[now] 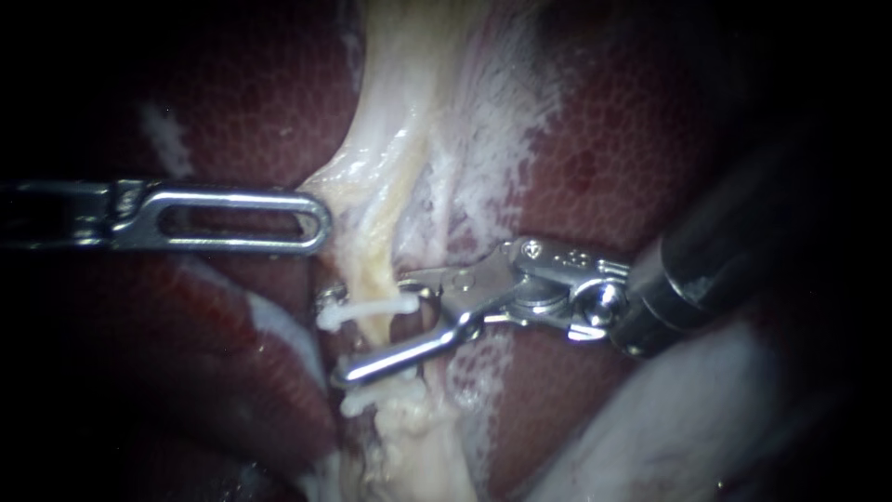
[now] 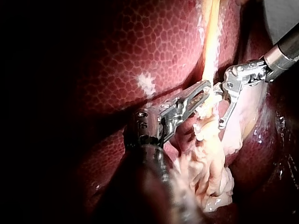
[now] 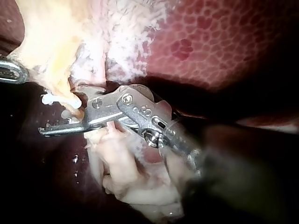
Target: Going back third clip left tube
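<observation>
Jaws of the right instrument [image 1: 372, 327], a bright-metal shaft entering from the right, stand apart and grip nothing. They straddle the pale yellow tube [image 1: 376, 237], whose long axis runs crosswise to them. Two white plastic clips cross this tube. The upper white clip [image 1: 367, 309] lies between the jaws, close under the short upper one. The lower white clip [image 1: 372, 400] lies just beyond the long lower jaw, which rests across the tube between the two clips. A third clip cannot be made out. Withdrawal appears to call for a straight pull back along the shaft, away from the tube, so that neither jaw drags a clip. The left instrument [image 1: 316, 223], slotted at its tip, lies on the tube's far side at the edge of pale tissue, over the mottled dark red liver [image 1: 604, 149]. Whether it grips cannot be told.
</observation>
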